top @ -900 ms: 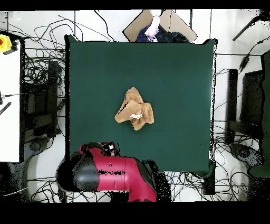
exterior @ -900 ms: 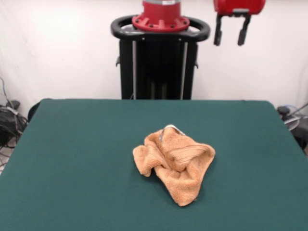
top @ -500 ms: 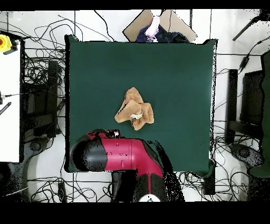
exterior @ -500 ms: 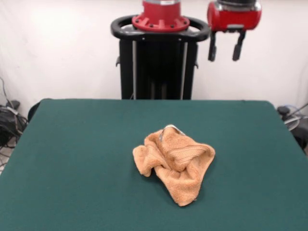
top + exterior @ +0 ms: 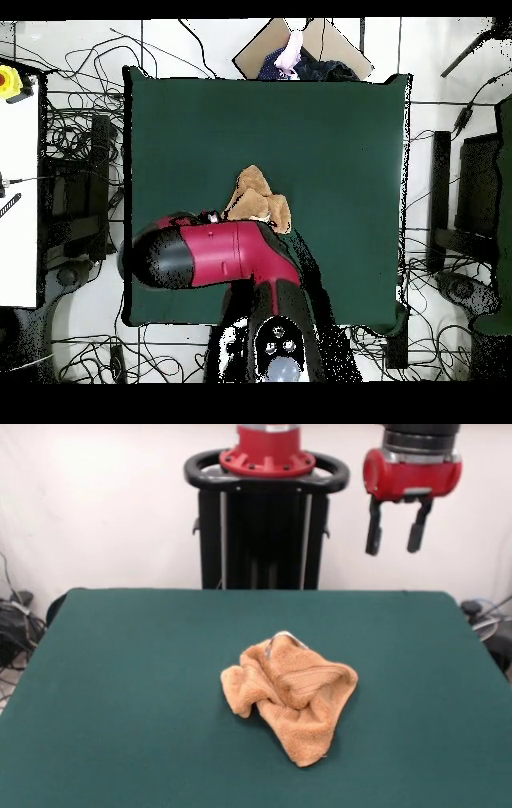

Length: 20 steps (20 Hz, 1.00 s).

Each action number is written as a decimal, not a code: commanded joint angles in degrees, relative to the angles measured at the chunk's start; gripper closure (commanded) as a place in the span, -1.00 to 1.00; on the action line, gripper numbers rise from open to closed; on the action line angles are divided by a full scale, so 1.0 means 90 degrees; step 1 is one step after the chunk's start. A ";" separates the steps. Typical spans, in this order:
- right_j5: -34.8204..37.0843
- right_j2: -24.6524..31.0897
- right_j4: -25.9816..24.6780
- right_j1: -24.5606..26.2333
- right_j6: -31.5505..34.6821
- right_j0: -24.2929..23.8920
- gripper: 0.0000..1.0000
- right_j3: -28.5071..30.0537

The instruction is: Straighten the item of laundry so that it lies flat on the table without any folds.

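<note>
The orange-tan towel point(image 5: 290, 692) lies crumpled near the middle of the dark green surface point(image 5: 120, 688), bunched into a lumpy heap with several folds rather than spread flat. In the front view the heap is widest across its upper part and narrows to one corner that points toward the camera and slightly to the picture's right, so its long axis runs from the raised back edge down to that tip. A woven band shows across the upper fold, and a small white label point(image 5: 286, 638) peeks out at the back edge (only a sliver of it shows).

The claw point(image 5: 394, 544) hangs well above the surface, up and to the picture's right of the towel, not touching it. Its two dark fingers point(image 5: 374, 528) point straight down and stand spread apart with nothing between them.

In the overhead view the red and black arm point(image 5: 215, 255) reaches across the surface's near edge and covers the lower part of the towel point(image 5: 256, 195).
</note>
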 commanded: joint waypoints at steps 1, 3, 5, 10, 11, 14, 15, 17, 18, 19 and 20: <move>0.1184 0.1019 -0.0453 0.0608 -0.1506 -0.0706 -1.00 -0.1091; 0.1263 0.1189 -0.0551 0.0754 -0.1631 -0.0917 -1.00 -0.1251; 0.1326 0.1322 -0.0640 0.0854 -0.1693 -0.1092 -1.00 -0.1352; 0.1459 0.1632 -0.0794 0.0957 -0.1715 -0.1467 -1.00 -0.1408; 0.1475 0.1660 -0.0812 0.0943 -0.1682 -0.1494 -1.00 -0.1394; 0.1522 0.1699 -0.0862 0.0876 -0.1583 -0.1534 -1.00 -0.1350; 0.1531 0.1717 -0.0883 0.0860 -0.1546 -0.1546 -1.00 -0.1338; 0.1540 0.1733 -0.0921 0.0816 -0.1487 -0.1540 -1.00 -0.1323; 0.1545 0.1747 -0.0933 0.0801 -0.1468 -0.1543 -1.00 -0.1313; 0.1552 0.1741 -0.0942 0.0789 -0.1458 -0.1533 -1.00 -0.1307; 0.1559 0.1736 -0.0951 0.0776 -0.1447 -0.1523 -1.00 -0.1301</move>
